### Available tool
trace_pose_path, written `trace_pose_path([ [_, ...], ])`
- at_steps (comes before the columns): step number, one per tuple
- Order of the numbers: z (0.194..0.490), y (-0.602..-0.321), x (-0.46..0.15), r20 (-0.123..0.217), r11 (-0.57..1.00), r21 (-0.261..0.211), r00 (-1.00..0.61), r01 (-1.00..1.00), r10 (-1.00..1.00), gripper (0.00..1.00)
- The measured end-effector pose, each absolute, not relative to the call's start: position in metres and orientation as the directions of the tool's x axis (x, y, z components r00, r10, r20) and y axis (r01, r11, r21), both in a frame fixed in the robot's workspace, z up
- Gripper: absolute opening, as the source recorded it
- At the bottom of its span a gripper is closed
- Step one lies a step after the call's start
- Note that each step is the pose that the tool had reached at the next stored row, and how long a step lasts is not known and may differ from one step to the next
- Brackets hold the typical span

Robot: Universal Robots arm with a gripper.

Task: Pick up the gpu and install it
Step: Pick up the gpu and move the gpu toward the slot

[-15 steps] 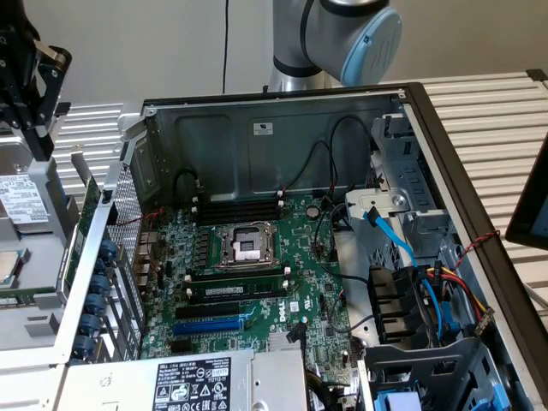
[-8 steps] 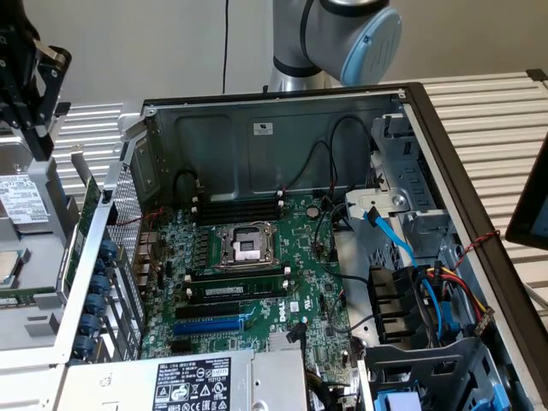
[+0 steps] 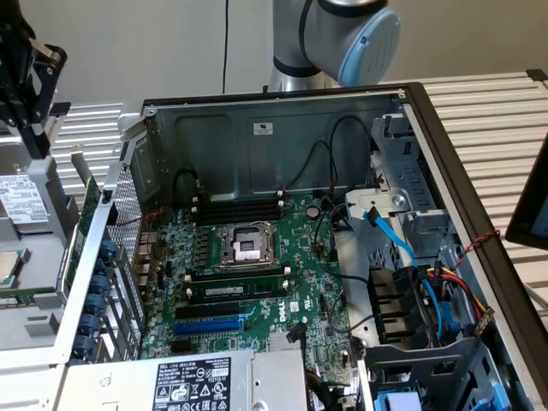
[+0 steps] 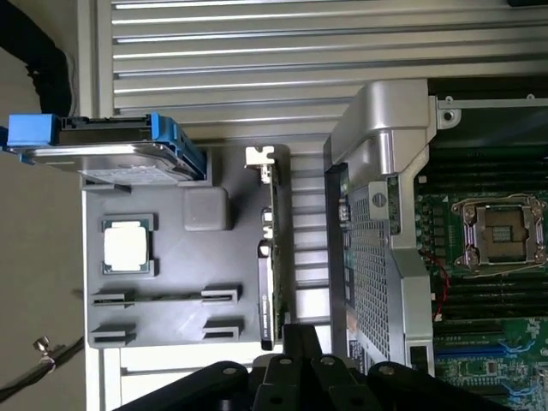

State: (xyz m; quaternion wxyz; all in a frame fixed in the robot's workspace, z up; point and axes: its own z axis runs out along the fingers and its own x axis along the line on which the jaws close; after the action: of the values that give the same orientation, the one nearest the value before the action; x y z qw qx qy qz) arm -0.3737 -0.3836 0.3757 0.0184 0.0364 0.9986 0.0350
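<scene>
My hand, fingers pressed together and pinching nothing, hangs above the grey parts tray that sits beside the open computer case on the slatted table. The gpu stands on edge in the tray's slot nearest the case, directly below me and just ahead of my fingertips. Its long axis runs straight away from the hand, with the silver end bracket at the far end and the near end right under my fingers. Seen from the exterior view, I am up over the tray, outside the case, and as far as I can judge not touching the card. On the side of the card away from the case lie a processor in its pocket and, further off, a hard drive in a blue carrier. The motherboard lies exposed inside the case, its expansion slots bare, so the card is not yet installed. The grasp turns on this: the card is a thin upright blade in line with my reach, and my closed fingers sit over its near end.
</scene>
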Motion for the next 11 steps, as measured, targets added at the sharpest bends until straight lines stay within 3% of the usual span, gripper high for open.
trace_pose_path([
  [11, 0.367, -0.379, -0.386, -0.065, 0.995, 0.068, -0.995, 0.07, 0.074, 0.11],
])
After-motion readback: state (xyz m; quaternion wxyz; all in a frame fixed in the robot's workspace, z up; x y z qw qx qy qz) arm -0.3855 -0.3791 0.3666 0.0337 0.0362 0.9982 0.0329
